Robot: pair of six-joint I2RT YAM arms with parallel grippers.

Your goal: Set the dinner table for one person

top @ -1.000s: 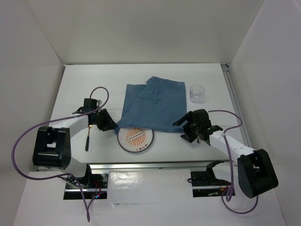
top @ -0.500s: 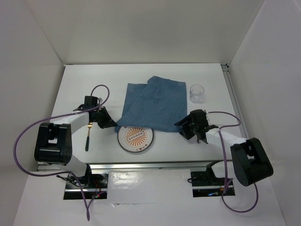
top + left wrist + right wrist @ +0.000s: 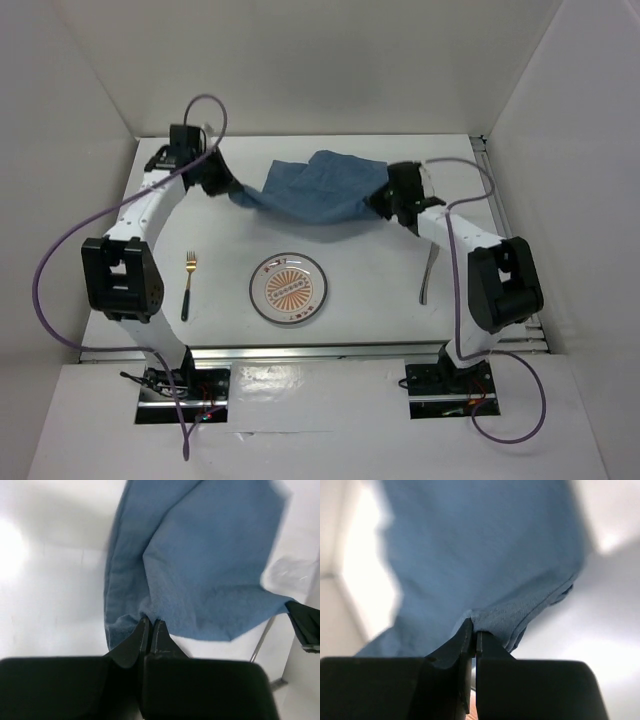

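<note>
A blue cloth hangs stretched above the white dinner table, held up between my two grippers. My left gripper is shut on the cloth's left edge; in the left wrist view the gripper pinches a fold of the cloth. On the other side, my right gripper is shut on the right edge, and the right wrist view shows this gripper nipping bunched cloth. An orange-patterned plate lies uncovered near the front edge.
A gold fork with a dark handle lies left of the plate. A silver utensil lies to the plate's right. White walls enclose the table on three sides. A metal rail runs along the front edge.
Both grippers shut on the cloth's near corners, then rose and swung toward the back, lifting the cloth off the plate. The silver utensil on the right now shows.
</note>
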